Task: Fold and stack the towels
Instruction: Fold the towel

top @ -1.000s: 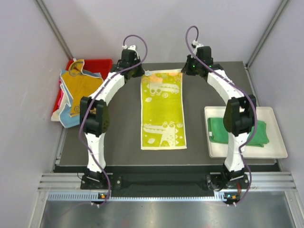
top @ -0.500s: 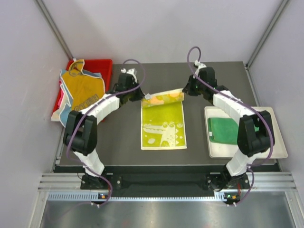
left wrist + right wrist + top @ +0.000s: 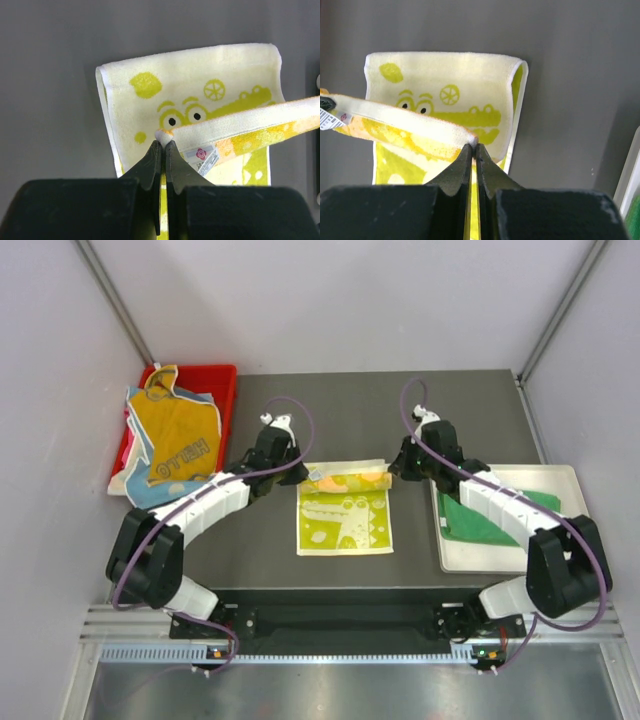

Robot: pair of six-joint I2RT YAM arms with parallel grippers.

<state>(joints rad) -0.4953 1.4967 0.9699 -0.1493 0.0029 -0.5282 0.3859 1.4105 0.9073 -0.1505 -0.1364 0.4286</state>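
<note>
Left tool (image 3: 161,142): jaws pinched tight on one corner of the yellow towel (image 3: 190,105), right at the hem and just beside the sewn label (image 3: 202,156). Right tool (image 3: 474,146): clamped the same way on the other corner of that edge. Between the two tools the held edge runs as a nearly straight band, raised above the lower layer. That layer lies flat on the worktop (image 3: 420,570), midway between the arms. The cloth appears to double back at its far end. We judge the towel light, soft and limp. It will sag wherever unsupported, so both corners want carrying level and at a matched pace, or the edge will skew. The pile looks grippy rather than slippery, and nothing is fragile. The best hold is the thick hemmed corners, as now, not mid-edge. Further out, a green towel (image 3: 467,525) lies folded in the tray (image 3: 575,475) at right. An orange towel (image 3: 180,435) drapes over the bin (image 3: 215,375) at far left.
</note>
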